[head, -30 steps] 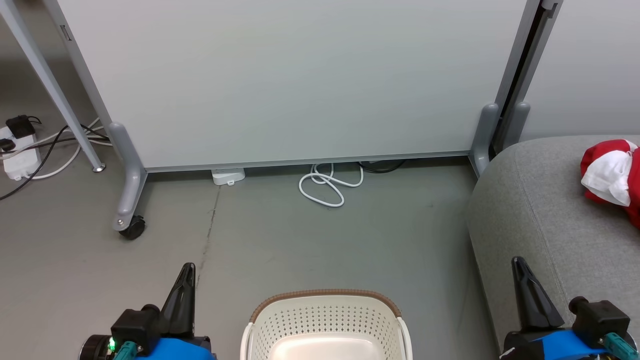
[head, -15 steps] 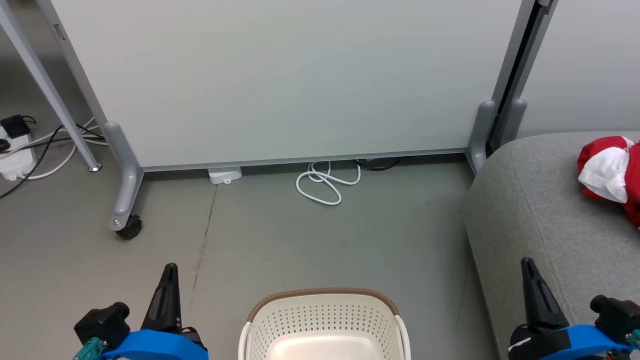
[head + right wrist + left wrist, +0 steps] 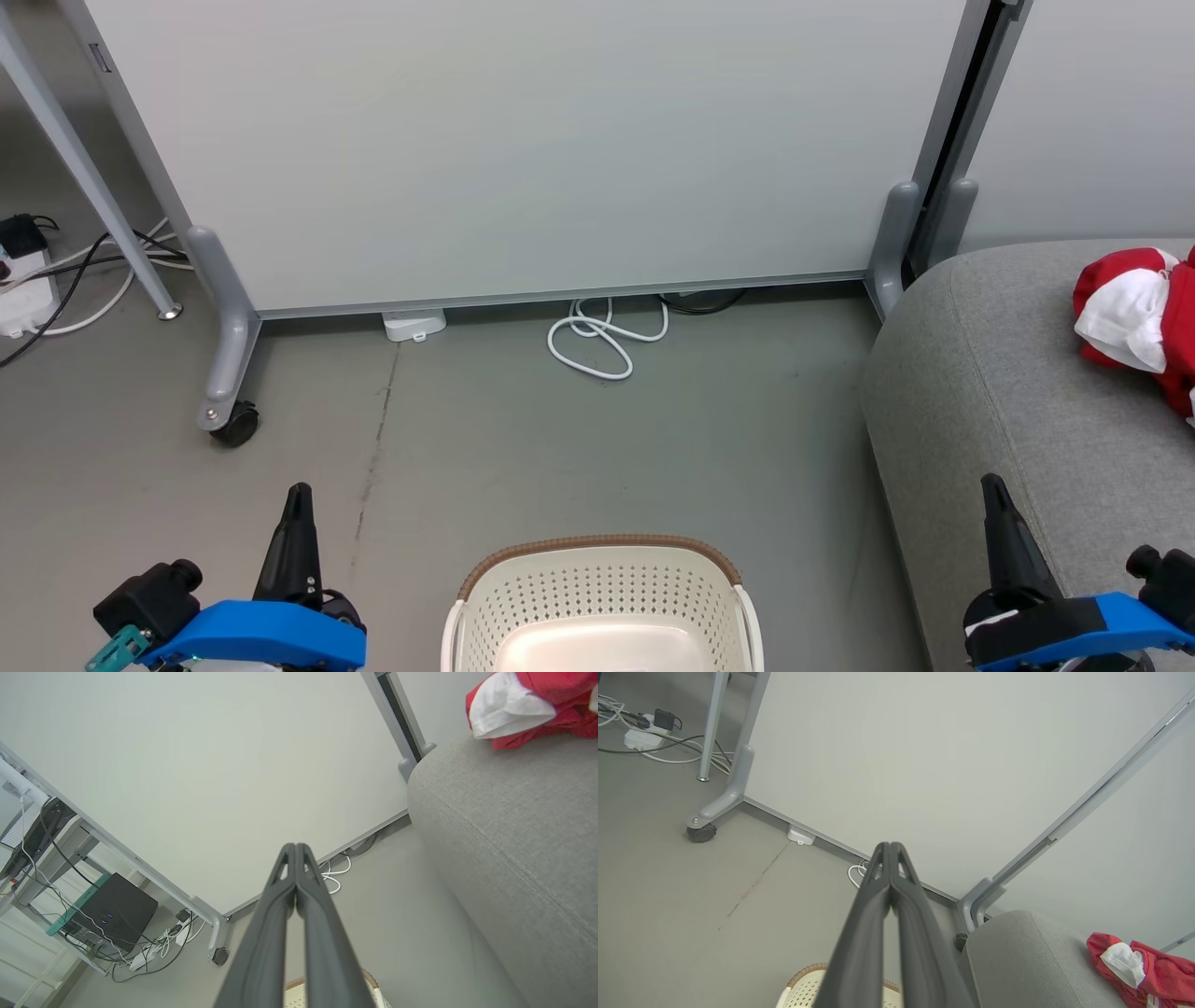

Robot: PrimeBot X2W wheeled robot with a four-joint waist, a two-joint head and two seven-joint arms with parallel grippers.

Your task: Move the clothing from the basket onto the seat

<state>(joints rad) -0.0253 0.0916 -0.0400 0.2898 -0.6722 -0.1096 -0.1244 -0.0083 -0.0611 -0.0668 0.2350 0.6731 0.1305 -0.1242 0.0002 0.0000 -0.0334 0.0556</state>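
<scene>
In the head view the left gripper (image 3: 298,493) at the lower left and the right gripper (image 3: 991,483) at the lower right each show as a single dark spike. The basket (image 3: 597,542) stands between them at the bottom edge, its pale bottom showing. The clothing (image 3: 1131,311), red and white, lies bunched on the seat (image 3: 980,392) at the right edge, well apart from the basket. Against a second ago the whole picture has slid a little, so the camera has moved, and the left gripper sits further left. The left wrist view shows what the head view cannot: its two fingers (image 3: 871,914) pressed together at the tips, holding nothing, with the basket rim below left. The right wrist view shows its fingers (image 3: 322,924) likewise shut and bare, plus a black box (image 3: 112,910) under a desk at the lower left. The floor (image 3: 560,448) is grey concrete, backed by a pale wheeled panel (image 3: 513,140) with a white cable (image 3: 602,338) coiled at its foot.
</scene>
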